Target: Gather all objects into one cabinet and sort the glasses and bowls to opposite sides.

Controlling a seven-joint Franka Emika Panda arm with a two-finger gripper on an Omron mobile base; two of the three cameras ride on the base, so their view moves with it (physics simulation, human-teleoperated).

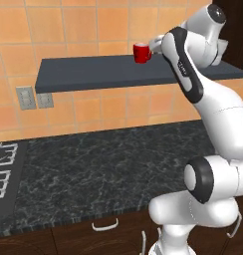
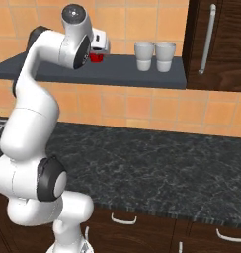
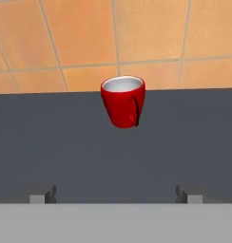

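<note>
Gripper (image 3: 116, 193) is wide open and holds nothing; in the hand view its two fingertips (image 3: 42, 194) stand far apart, lined up short of the red cup (image 3: 123, 101). You'll find that cup upright on the grey wall shelf (image 1: 93, 74), close to the shelf's back edge against the tiled wall, roughly mid-length. Two pale grey cups (image 2: 154, 56) stand side by side nearer the shelf's right end, just beside the dark cabinet (image 2: 221, 44), whose door looks shut.

Expect the red cup to be light, rigid and glossy, so probably slippery and easy to tip. Its wall tapers toward the base, so take it across the upper body just under the rim, with the slim handle (image 3: 135, 111) kept between the fingers rather than under one of them. Advance squarely, since a nudge could push it over against the wall.
</note>
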